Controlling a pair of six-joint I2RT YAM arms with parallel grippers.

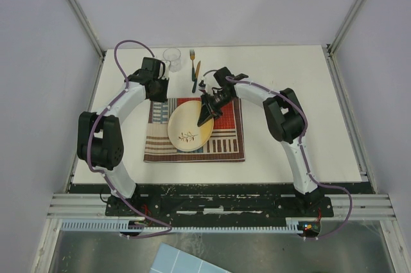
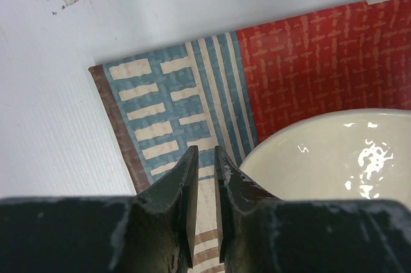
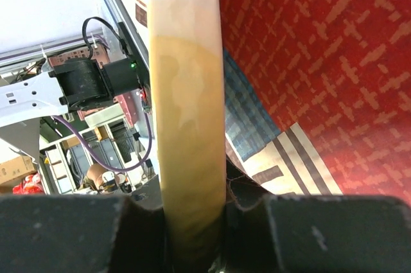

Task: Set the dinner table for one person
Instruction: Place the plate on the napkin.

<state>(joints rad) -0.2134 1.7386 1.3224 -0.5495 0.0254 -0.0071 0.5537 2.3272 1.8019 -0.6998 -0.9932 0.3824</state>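
- On the left half of the table, the left arm curves in from its base at the near edge, and its wrist sits over the mat's far-left corner.
- The left gripper hangs there. In its own camera the left gripper shows two dark fingers almost together, with only a thin slit between them and nothing in it.
- Under those fingers is the blue-and-beige striped corner of the mat, with bare white tabletop to the left of it.
- Just beyond that arm, near the table's far edge, stands a clear glass.
- Right of the glass lie a fork and a knife, close side by side and pointing away from the arms.
- The mat lies flat in the middle of the table, which is white, metal-framed and far wider than the mat on every side.
- A cream plate with a small sprig pattern sits over the mat's middle and looks tilted, its far-right rim higher.
- From the left wrist, the plate is glossy and just right of the fingers, not touching them.
- The right gripper is clamped on that raised rim.
- Its own camera sees the plate edge-on, with the rim pinched between the right gripper fingers and the red part of the mat below on the right.
- I cannot tell whether the plate's low edge touches the mat.
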